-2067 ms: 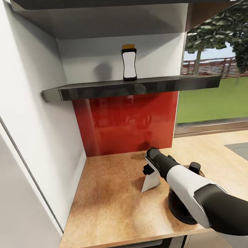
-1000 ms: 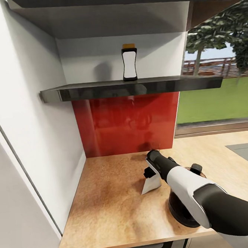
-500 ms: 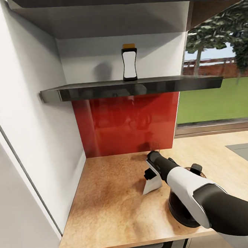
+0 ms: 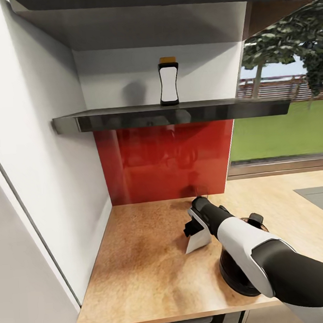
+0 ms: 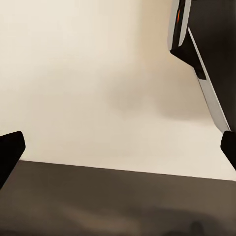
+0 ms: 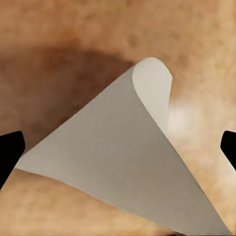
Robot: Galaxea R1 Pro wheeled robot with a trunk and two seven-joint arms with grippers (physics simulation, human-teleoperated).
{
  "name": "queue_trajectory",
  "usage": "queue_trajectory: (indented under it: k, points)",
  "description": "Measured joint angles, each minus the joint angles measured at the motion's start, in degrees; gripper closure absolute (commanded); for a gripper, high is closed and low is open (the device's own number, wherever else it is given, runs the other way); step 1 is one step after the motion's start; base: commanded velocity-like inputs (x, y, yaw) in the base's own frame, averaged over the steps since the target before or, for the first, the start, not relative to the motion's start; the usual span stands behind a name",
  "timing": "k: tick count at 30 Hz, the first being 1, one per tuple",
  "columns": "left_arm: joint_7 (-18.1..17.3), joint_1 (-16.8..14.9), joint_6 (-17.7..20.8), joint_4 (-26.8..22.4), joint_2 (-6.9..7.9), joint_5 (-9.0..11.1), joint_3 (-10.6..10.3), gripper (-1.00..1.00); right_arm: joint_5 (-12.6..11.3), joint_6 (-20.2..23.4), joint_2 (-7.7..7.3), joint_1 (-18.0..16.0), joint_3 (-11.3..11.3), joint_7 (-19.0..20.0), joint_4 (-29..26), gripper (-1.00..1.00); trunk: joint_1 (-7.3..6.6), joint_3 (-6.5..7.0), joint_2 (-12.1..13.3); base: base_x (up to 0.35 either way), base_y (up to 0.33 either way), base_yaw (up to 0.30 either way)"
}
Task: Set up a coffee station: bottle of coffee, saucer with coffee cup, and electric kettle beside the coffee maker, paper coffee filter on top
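Between right tool [image 6: 118,142] tips: paper coffee filter [image 6: 118,157].

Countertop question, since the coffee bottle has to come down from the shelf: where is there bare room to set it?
The countertop is bare from the white side wall to the paper coffee filter, and back to the red backsplash. It is crowded around the right hand, filter and electric kettle.

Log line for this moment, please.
right gripper: open, straddling paper coffee filter on kitchen countertop | bottle of coffee: on kitchen shelf | left gripper: open
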Motion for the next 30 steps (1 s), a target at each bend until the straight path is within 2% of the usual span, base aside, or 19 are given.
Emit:
queue_trajectory:
  k: [30]
  points:
    - [0.00, 0.01, 0.01, 0.00, 0.00, 0.00, 0.07, -1.00, -0.07, -0.01, 0.00, -0.01, 0.00, 0.18, 0.13, -1.00, 0.00, 0.00, 0.00, 0.000, 0.000, 0.000]
